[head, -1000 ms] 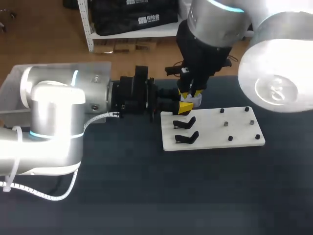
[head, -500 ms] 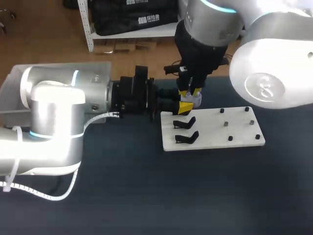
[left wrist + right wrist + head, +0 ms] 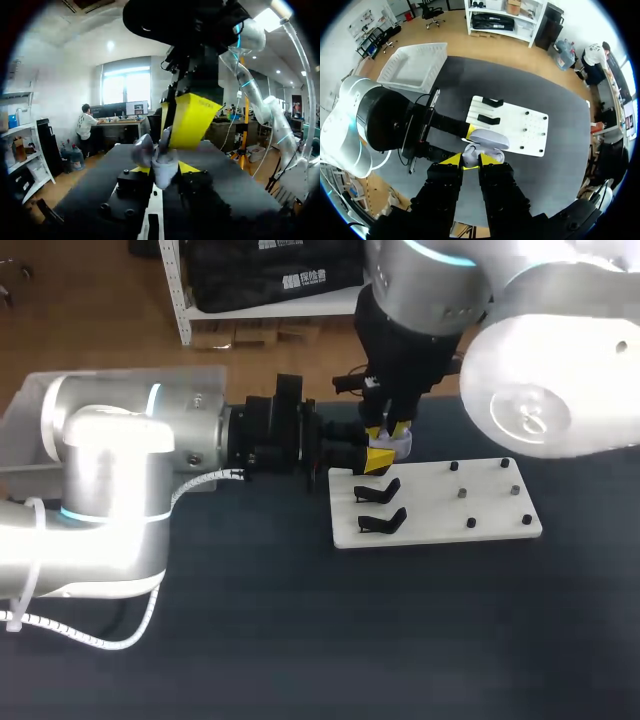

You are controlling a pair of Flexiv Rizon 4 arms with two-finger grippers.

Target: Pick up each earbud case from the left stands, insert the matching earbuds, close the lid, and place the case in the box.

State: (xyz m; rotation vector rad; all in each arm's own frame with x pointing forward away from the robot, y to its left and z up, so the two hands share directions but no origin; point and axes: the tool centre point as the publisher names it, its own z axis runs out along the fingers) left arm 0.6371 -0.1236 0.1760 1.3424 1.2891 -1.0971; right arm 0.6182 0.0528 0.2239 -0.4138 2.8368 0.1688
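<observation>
Left gripper: clamped on the earbud case, pinched from both sides, lid hinged open. Case held off the table, just behind the white board and near the two black stands.

Right gripper: directly over the open case, down at it. Nearly closed, most likely on a small item, probably an earbud.

Change over the last second: right arm's bulk swung toward the left, while its gripper barely shifted. Left arm unmoved.

Reading: earbud insertion probably under way, fine alignment. Lid not closed; box step pending.
</observation>
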